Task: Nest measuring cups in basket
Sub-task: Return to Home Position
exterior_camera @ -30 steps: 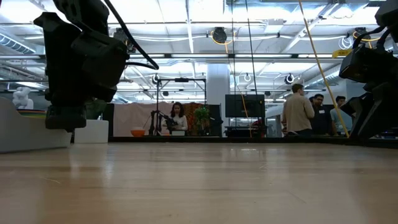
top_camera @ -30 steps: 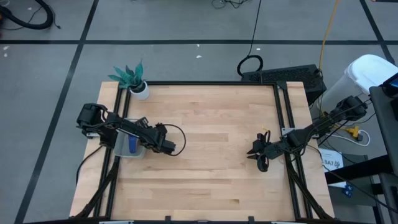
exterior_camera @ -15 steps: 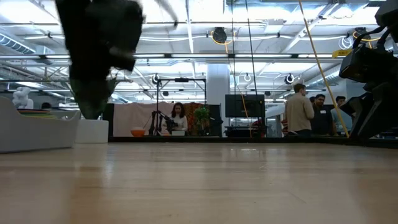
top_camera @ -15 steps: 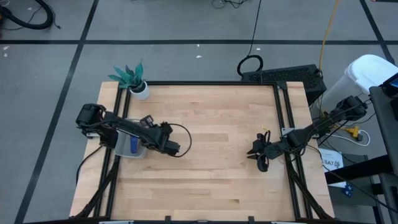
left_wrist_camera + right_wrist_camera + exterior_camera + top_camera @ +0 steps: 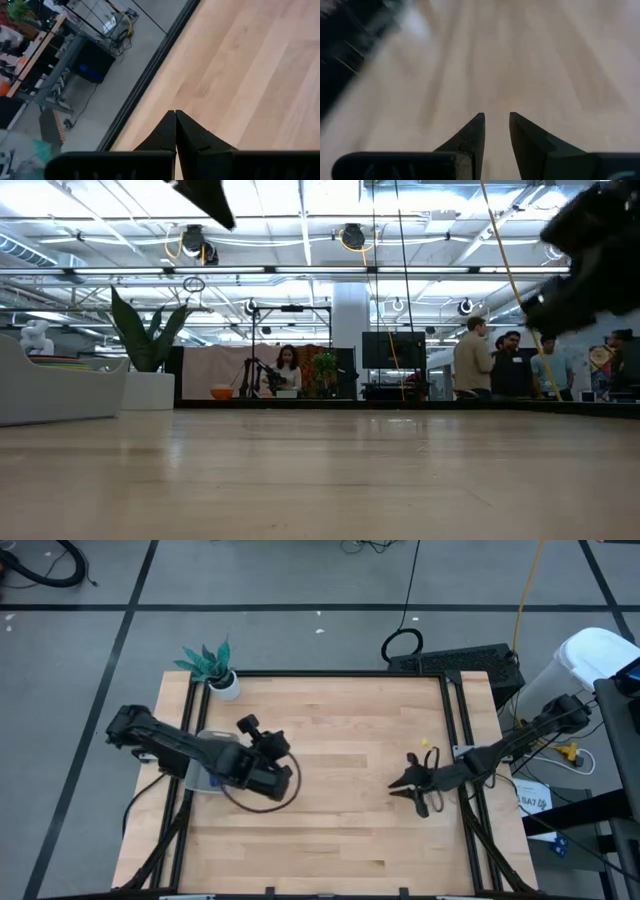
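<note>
The pale basket (image 5: 55, 390) stands at the table's left side. In the high view my left arm hides most of the basket (image 5: 204, 781). Of the measuring cups, only a thin coloured strip (image 5: 55, 361) shows above the basket's wall. My left gripper (image 5: 175, 114) (image 5: 289, 776) is shut on nothing, raised over the wood just right of the basket. My right gripper (image 5: 496, 122) hangs open over bare wood near the table's right edge (image 5: 399, 788), nothing between its fingers.
A small white pot with a green plant (image 5: 225, 683) stands at the far left corner, and also shows in the low view (image 5: 148, 390). Black rails (image 5: 455, 730) run along the table's sides. Bare wood (image 5: 340, 750) lies between the two arms. People stand in the room beyond.
My left gripper has risen from low over the wood just right of the basket and swung toward the table's middle. It has tipped from pointing steeply down to a shallower slant and has stayed shut. My right gripper has lifted a little and tipped up.
</note>
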